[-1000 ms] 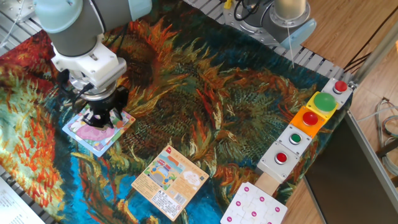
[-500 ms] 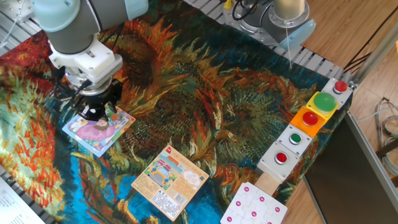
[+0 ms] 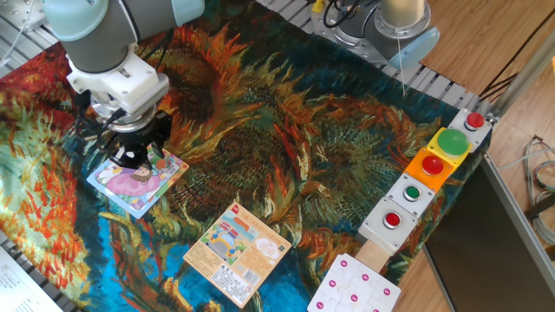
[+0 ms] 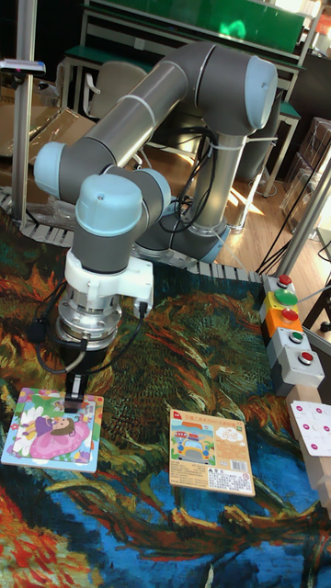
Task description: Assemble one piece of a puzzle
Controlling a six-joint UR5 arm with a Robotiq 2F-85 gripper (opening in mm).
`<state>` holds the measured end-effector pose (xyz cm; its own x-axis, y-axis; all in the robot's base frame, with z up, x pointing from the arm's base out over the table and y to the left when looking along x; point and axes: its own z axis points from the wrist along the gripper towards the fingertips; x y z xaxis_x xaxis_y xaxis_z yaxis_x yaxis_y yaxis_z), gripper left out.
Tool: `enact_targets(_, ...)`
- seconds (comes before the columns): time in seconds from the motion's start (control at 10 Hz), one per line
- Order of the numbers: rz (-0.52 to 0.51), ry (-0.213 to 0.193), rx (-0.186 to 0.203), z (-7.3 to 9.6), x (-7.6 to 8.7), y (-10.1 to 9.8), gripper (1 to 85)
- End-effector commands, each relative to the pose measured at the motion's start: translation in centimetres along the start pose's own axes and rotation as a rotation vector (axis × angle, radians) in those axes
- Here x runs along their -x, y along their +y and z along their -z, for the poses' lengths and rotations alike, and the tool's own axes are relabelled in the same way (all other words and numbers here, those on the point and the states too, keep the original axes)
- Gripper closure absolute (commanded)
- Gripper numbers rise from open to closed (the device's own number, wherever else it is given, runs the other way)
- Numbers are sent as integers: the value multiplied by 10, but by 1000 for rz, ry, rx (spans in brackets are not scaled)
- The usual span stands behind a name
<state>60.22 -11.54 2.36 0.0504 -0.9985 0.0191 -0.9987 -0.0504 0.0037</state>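
The puzzle (image 3: 137, 184) (image 4: 52, 428) lies flat on the patterned cloth at the left, a pastel square with a pink-purple figure. My gripper (image 3: 132, 156) (image 4: 73, 397) hangs just above its far edge, dark fingers pointing down and slightly apart, nothing seen between them. A pale whitish-green patch at that edge, right under the fingertips, looks like the piece (image 4: 73, 402), lying flush in the puzzle. In the fixed view the fingers hide that spot.
An orange printed card (image 3: 237, 252) (image 4: 211, 451) lies in front of the puzzle. A white board with pink dots (image 3: 354, 286) sits at the near right. A row of button boxes (image 3: 427, 178) lines the right edge. The arm's base (image 3: 390, 30) is at the back.
The gripper has come down a little and shifted slightly left and back over the last second. The puzzle stays in place. The gripper has crept slightly left in the last half second.
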Motion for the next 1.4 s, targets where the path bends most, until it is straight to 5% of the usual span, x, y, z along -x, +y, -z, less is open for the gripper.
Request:
enact_targets(0.0,4,0,-3,-4,-8,7,843)
enact_targets(0.5,-21,-35,-15,-1,2,4,843)
enact_targets(1.3,-5,-19,-21,-9,-1,7,843)
